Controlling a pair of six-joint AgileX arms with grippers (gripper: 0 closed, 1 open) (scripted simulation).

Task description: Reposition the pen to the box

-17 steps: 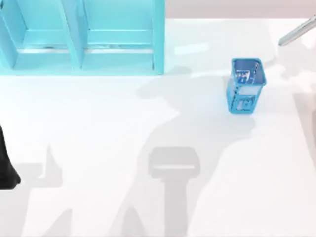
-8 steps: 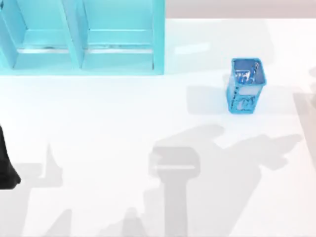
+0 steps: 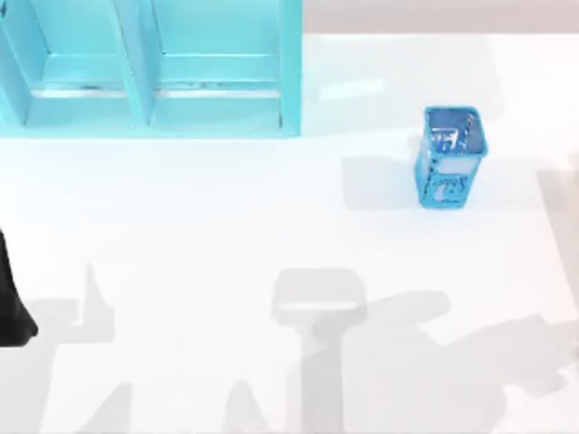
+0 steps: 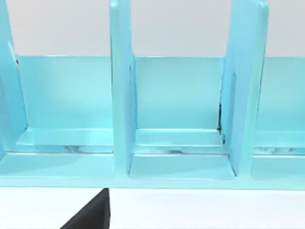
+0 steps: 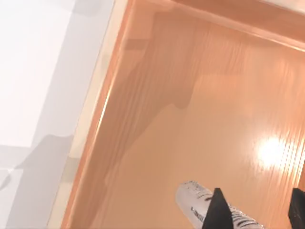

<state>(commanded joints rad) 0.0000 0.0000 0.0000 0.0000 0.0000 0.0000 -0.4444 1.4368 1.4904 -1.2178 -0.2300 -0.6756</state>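
The pen (image 5: pixel 198 201) shows its silvery-grey barrel in the right wrist view, beneath the black fingers (image 5: pixel 217 212) of my right gripper (image 5: pixel 257 215), which is open. Under them is the orange wooden box beyond the white table's edge. The cyan rack (image 3: pixel 154 68), open and with upright dividers, stands at the table's back left and also faces the left wrist camera. My left arm (image 3: pixel 11 312) is parked at the left edge of the table.
A blue mesh cup (image 3: pixel 450 158) stands at the back right of the white table (image 3: pixel 226 226). Grey arm shadows lie across the table's front right. The table's edge (image 5: pixel 90 119) borders the orange box.
The pen's grey barrel, at the top view's back right corner a second ago, has left that view. The right arm's shadow has slid from the table's middle toward its front right.
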